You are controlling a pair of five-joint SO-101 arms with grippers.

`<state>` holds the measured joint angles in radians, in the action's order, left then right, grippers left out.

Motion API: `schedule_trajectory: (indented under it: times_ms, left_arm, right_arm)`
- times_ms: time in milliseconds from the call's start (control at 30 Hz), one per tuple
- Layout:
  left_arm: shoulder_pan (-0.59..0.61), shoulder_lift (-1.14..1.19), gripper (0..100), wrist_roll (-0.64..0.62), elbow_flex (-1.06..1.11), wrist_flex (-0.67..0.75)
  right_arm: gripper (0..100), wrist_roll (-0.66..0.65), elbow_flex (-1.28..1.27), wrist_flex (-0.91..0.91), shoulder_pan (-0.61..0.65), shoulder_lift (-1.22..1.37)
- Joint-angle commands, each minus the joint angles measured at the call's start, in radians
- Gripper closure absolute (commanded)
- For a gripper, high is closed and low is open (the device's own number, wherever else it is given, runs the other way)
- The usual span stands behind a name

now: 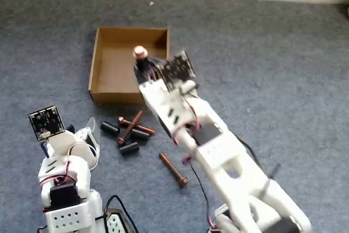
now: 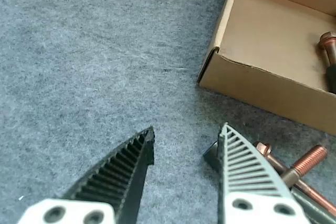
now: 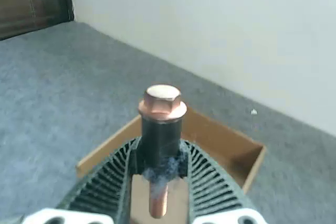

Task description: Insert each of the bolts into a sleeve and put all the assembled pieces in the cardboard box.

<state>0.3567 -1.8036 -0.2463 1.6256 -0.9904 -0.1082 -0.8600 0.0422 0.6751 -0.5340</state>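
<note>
the right claw [image 3: 158,151] is clamped on a black sleeve [image 3: 160,132] with a copper bolt [image 3: 162,102] pushed through it, head up, the shank sticking out past the sleeve between the fingers. in the high view this piece hangs over the right part of the open box [image 1: 93,69], which sits on the grey tabletop [image 1: 262,53]. the left claw [image 2: 187,130] hovers low over the tabletop near a box corner, its fingers apart and holding nothing. just in front of the box lie three loose sleeves [image 1: 109,129] and two crossed bolts [image 1: 130,126] in a close cluster. a lone bolt [image 1: 173,169] lies apart from them, beside the right arm.
</note>
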Motion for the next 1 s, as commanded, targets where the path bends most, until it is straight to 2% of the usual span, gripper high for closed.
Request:
schedule_trajectory:
  times_ms: [0, 300, 533, 667, 833, 967]
  left_arm:
    - [0.010, -0.004, 79, 0.011, -0.005, 0.023]
    - [0.010, -0.004, 79, 0.012, -0.005, 0.021]
    - [0.010, -0.004, 79, 0.012, -0.005, 0.021]
    - [0.010, -0.004, 79, 0.012, -0.004, 0.021]
    - [0.015, -0.004, 79, 0.012, -0.005, 0.021]
    - [0.102, -0.004, 79, 0.009, -0.015, 0.029]
  right_arm:
    - [99.4, 0.003, 0.170, 0.225, -0.030, 0.259]
    - [98.6, 0.008, 0.262, 0.248, -0.031, 0.553]
    - [84.8, 0.009, 0.254, 0.228, -0.051, 0.588]
    - [84.7, 0.009, 0.263, 0.058, -0.062, 0.545]
    - [84.7, 0.009, 0.255, -0.236, -0.058, 0.364]
    - [84.7, 0.011, 0.252, -0.492, -0.036, 0.237]
